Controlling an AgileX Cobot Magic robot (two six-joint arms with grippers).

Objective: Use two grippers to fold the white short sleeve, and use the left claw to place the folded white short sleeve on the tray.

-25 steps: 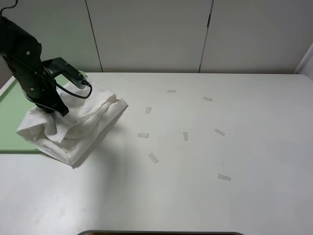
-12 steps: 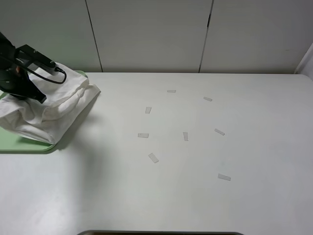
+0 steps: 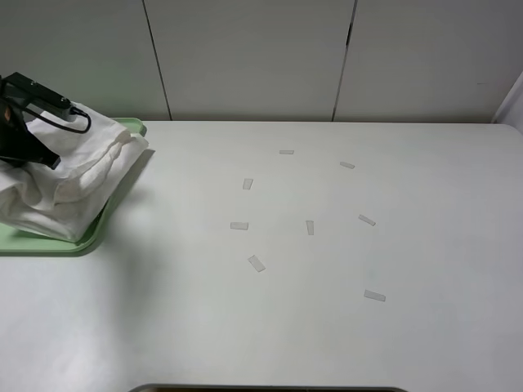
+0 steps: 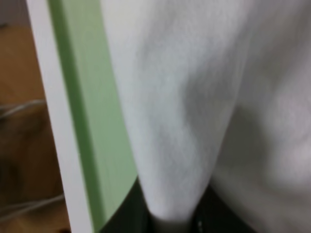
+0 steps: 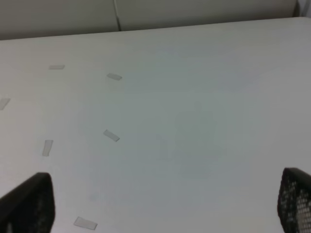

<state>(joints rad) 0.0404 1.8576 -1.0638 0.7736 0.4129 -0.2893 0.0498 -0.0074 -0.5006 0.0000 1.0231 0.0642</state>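
The white short sleeve (image 3: 69, 184) is soft, light cotton that sags and bunches under its own weight, so it likely needs a pinch through several folded layers near the top edge, or the fold would slump open. The left claw (image 3: 33, 139) is pressed nearly together, pinching a ridge of that cloth, which the left wrist view shows wedged between the dark fingers (image 4: 127, 213). From the claw the bundle hangs down and out toward the middle of the table (image 3: 327, 310), its lower part resting on the tray (image 3: 82, 247) directly beneath the claw. The right claw (image 5: 165, 208) is spread wide over bare table with tape strips (image 5: 111, 135), well apart from the shirt and holding nothing
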